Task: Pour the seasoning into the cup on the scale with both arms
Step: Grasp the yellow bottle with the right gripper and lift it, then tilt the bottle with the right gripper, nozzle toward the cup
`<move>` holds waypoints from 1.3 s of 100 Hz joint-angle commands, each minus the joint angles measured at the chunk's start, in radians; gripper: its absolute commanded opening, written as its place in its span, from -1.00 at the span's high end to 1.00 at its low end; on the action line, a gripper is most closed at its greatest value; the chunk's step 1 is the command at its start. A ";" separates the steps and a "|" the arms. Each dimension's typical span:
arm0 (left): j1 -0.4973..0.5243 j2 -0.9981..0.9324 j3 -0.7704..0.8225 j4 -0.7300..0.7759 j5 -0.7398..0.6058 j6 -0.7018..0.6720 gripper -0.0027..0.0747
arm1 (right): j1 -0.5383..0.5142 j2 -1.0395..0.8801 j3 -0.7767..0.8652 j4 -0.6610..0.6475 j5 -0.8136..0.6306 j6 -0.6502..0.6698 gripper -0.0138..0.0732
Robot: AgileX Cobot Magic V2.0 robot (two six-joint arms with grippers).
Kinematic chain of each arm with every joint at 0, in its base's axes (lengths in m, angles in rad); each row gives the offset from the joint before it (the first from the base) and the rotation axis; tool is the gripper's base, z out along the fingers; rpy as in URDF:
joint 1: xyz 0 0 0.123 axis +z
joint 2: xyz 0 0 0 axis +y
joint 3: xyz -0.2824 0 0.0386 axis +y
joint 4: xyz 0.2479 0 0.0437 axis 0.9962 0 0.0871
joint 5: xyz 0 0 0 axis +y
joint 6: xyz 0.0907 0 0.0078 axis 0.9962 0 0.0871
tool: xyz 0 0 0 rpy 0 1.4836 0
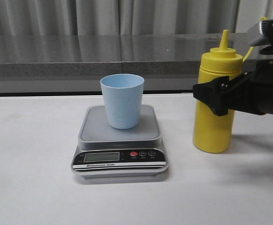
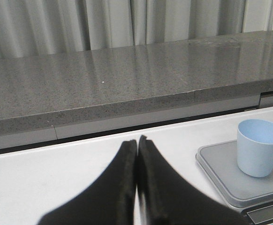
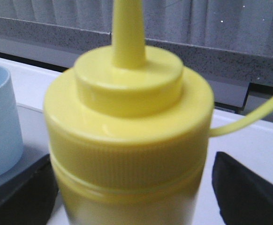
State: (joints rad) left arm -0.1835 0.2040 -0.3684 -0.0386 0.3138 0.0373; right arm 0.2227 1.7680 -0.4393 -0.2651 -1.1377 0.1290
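Note:
The yellow seasoning bottle [image 1: 214,131] stands upright on the white table, right of the scale. My right gripper [image 1: 216,95] is open around its middle, one finger on each side; in the right wrist view [image 3: 134,197] a gap shows beside the bottle [image 3: 127,136]. The light blue cup [image 1: 122,101] stands upright and empty on the platform of the silver-grey scale [image 1: 120,161]. My left gripper [image 2: 137,140] is shut and empty, high over the table left of the scale [image 2: 223,176] and cup [image 2: 260,147]. It is out of the front view.
A grey stone ledge [image 1: 80,56] runs along the back of the table, with curtains behind it. The bottle's thin cap strap [image 1: 249,49] sticks out to the right toward my right arm. White tabletop [image 1: 28,154] lies left of the scale.

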 commanded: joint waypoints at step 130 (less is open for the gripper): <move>0.004 0.011 -0.029 -0.003 -0.079 -0.007 0.98 | 0.002 -0.188 -0.135 -0.218 0.357 0.015 0.26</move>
State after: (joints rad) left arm -0.1835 0.2040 -0.3684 -0.0386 0.3138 0.0373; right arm 0.2227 1.6612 -0.5119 -0.3988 -0.8661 0.1547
